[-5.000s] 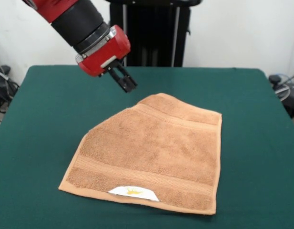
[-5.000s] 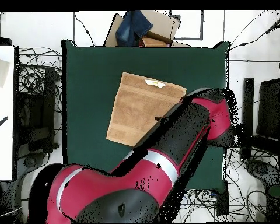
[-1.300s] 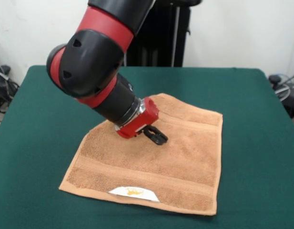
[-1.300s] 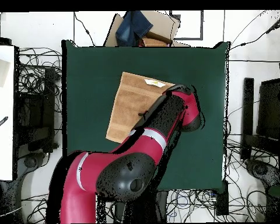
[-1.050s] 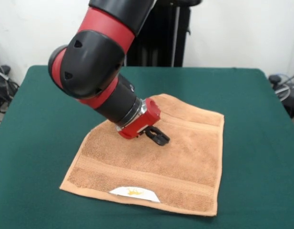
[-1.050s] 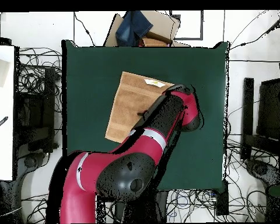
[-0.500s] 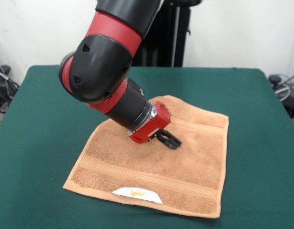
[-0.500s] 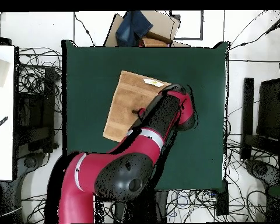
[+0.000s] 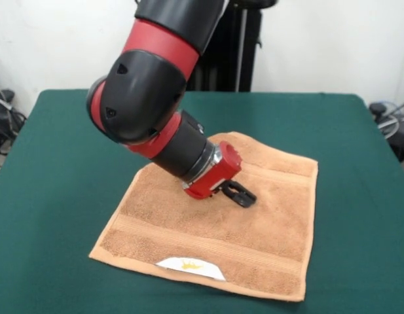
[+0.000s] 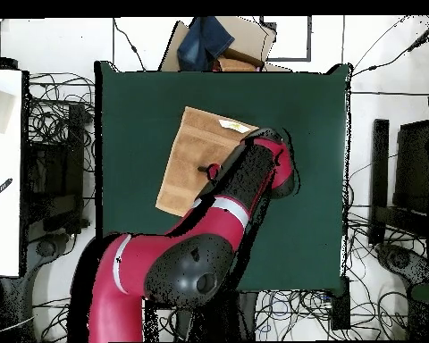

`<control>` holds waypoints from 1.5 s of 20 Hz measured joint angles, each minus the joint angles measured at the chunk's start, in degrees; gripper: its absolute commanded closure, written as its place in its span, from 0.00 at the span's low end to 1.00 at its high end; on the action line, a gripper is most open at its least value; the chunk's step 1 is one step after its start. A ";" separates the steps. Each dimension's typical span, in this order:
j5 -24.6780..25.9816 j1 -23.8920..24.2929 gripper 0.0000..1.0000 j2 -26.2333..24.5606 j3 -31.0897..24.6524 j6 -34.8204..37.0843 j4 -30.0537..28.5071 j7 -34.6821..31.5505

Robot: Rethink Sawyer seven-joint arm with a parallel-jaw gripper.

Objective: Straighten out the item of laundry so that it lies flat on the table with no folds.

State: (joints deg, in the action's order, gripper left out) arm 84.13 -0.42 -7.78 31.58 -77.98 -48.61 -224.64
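- Surface (image 9: 51,163): dark green cloth is seen spreading well out on every side of the tool; in the overhead view (image 10: 138,116) it is far larger than the cloth item lying on it.
- Towel (image 9: 188,229): an orange-tan terry piece is laid out under and around the tool, near the middle of the surface. In the overhead view (image 10: 187,147) most of it shows to the left of the tool and arm.
- Label (image 9: 190,265): a white tab with a yellow mark is seen at the towel's front hem, below and left of the tool, well apart from it.
- Arm (image 9: 149,91): a red and black arm is seen slanting down from the upper left, ending at the tool.
- Tool (image 9: 243,195): it is held low and tilted over the towel's middle, tips at or just above the pile; contact cannot be confirmed. The jaws are closed, and nothing is seen gripped.
- Towel's far edge, above and right of the tool: a raised band is noted; whether it is a fold or a woven border cannot be told.
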 measured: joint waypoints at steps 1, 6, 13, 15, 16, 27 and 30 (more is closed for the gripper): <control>-0.28 -0.19 1.00 -0.02 -0.04 0.01 0.06 0.00; -1.97 -1.15 1.00 -0.06 -0.72 0.09 0.34 0.00; -4.49 -2.41 1.00 -0.05 -1.69 0.76 0.43 0.00; -5.14 -2.71 1.00 -0.07 -1.79 0.88 0.55 0.00; -5.33 -2.80 1.00 -0.10 -1.82 0.88 0.61 0.00; -7.41 -4.07 1.00 -0.26 -3.18 1.08 1.06 0.00; -7.62 -4.27 1.00 -0.29 -3.18 1.08 1.06 0.00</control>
State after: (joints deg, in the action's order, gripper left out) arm 76.52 -4.69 -8.07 28.40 -76.89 -47.55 -224.64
